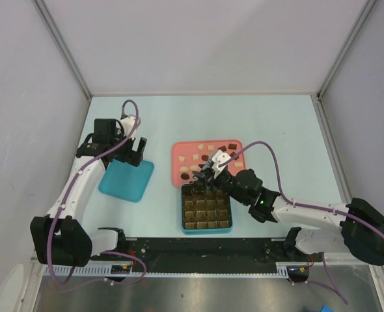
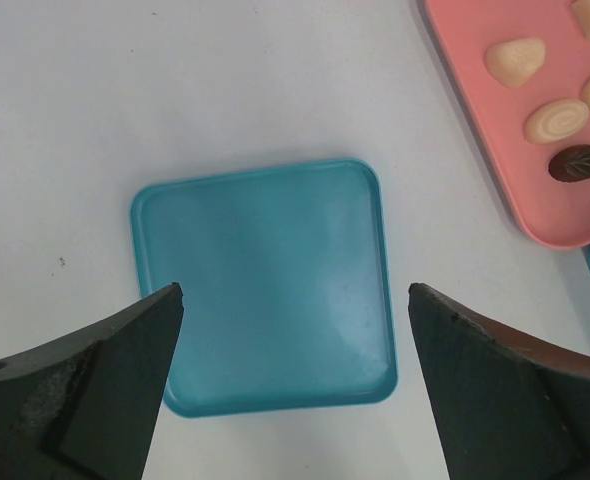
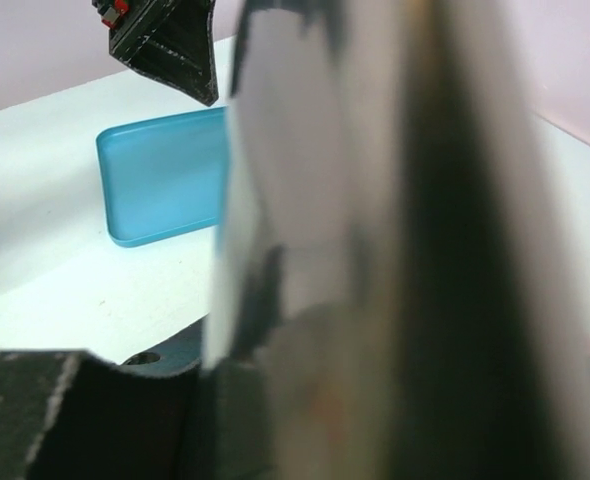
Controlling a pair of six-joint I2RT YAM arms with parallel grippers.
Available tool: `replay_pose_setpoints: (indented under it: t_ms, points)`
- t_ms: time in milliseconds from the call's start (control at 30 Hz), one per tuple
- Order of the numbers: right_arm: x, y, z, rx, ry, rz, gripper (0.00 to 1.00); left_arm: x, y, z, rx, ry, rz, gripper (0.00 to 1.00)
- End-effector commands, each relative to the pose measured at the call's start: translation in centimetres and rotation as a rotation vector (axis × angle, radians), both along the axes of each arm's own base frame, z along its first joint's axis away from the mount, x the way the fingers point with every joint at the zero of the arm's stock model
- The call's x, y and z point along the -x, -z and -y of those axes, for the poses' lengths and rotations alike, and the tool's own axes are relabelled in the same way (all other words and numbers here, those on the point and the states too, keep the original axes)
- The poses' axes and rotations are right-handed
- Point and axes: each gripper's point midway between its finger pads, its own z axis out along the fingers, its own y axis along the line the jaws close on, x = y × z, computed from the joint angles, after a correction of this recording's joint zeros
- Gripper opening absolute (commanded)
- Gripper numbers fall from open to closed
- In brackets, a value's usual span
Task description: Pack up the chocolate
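Even bright light, blurred right-wrist foreground

No words, numbers or signs can be read. The pink tray [image 1: 177, 151], the teal box [image 1: 205, 231], the flat teal lid [image 2: 265, 290] and the counter [image 1: 257, 120] show none.

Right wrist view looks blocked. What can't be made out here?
Right wrist view: a blurred close mass hides much of the view.
Top view: right end effector too small to show whether it holds anything.
Left wrist view: pink tray cut off by the edge.
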Motion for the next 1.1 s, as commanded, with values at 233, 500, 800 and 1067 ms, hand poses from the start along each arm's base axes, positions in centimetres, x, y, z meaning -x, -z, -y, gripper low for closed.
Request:
replay_pose_setpoints:
  t_ms: [233,500,800,1067]
  points:
    - [-4.0,-6.0,0.9,-0.116,0.122,0.184,0.36,0.1,-1.1,-0.4,-0.014,-0.007,0.035,1.00]
    - [-12.1,-7.3,0.8,-0.156,0.259,0.293,0.34,0.0,-1.4,-0.6,-0.022,-0.009,0.039,1.00]
    - [-18.4,-3.9,0.6,-0.139,0.330,0.282,0.39,-0.3,-1.4,-0.9,-0.041,-0.011,0.039,1.00]
    - [-19.6,-1.8,0.8,-0.131,0.355,0.246,0.47,-0.4,-1.0,-0.9,-0.043,-0.007,0.030,1.00]
